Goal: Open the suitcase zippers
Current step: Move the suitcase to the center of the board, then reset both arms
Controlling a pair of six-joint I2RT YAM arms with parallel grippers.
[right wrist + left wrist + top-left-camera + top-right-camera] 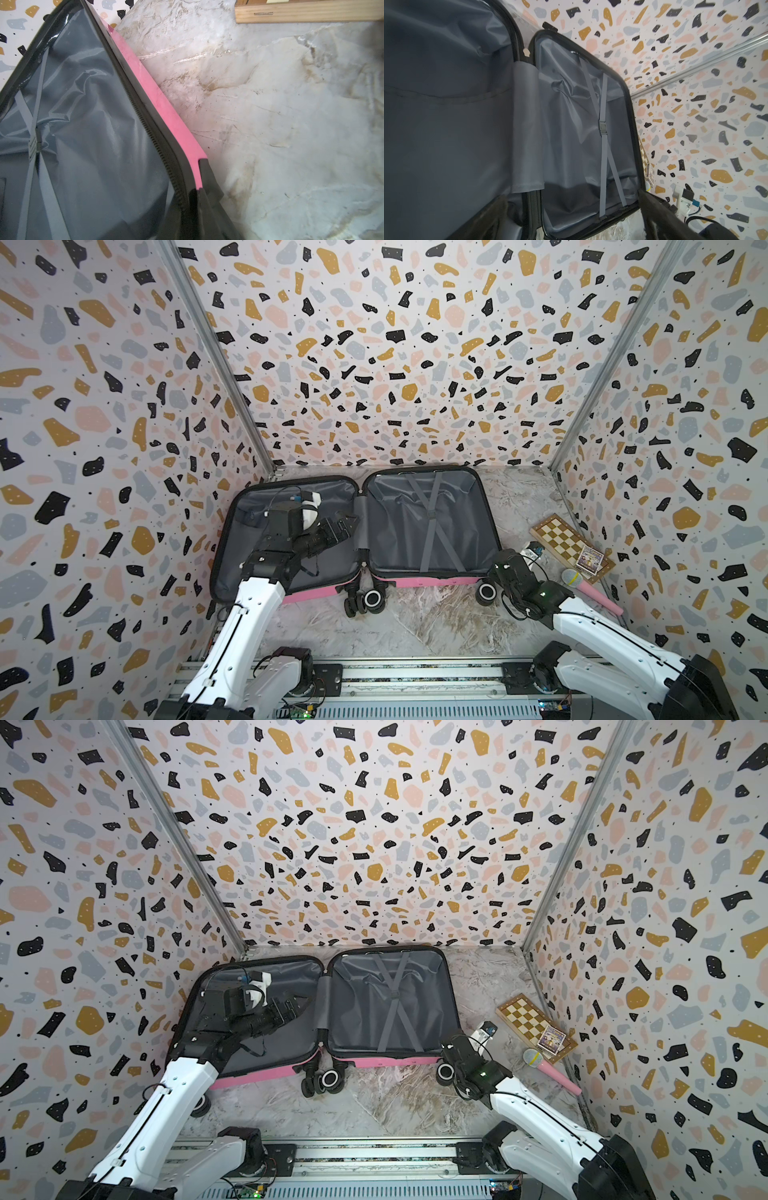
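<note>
In both top views the suitcase (399, 531) (365, 1006) lies open and flat on the marble surface (415, 626). Its far edge is close against the back wall, and its wheels (373, 598) are on its near edge. The widest free room is on the suitcase's near side. A narrower strip runs between the suitcase and the chessboard (561, 539), which has a pink microphone (598, 595) just beside it.

The left gripper (349, 526) is over the suitcase half farther from the chessboard, near the hinge. Its fingers are spread and hold nothing. The right gripper (498, 562) is at the suitcase's near corner on the chessboard side, and its fingers are nearly closed.

The left wrist view adds the crossed straps (603, 155) inside the suitcase's other half and the grey hinge flap (527, 128). Blurred fingers (652, 209) frame them, wide apart.

Only the right wrist view shows the zippers (146, 124) closely, as black teeth running inside the suitcase's pink rim (163, 108). One of the dark fingers (209, 176) touches that rim at the corner. Whether the fingers pinch it, I cannot tell. Bare surface lies between the suitcase and the chessboard's wooden edge (311, 15).
</note>
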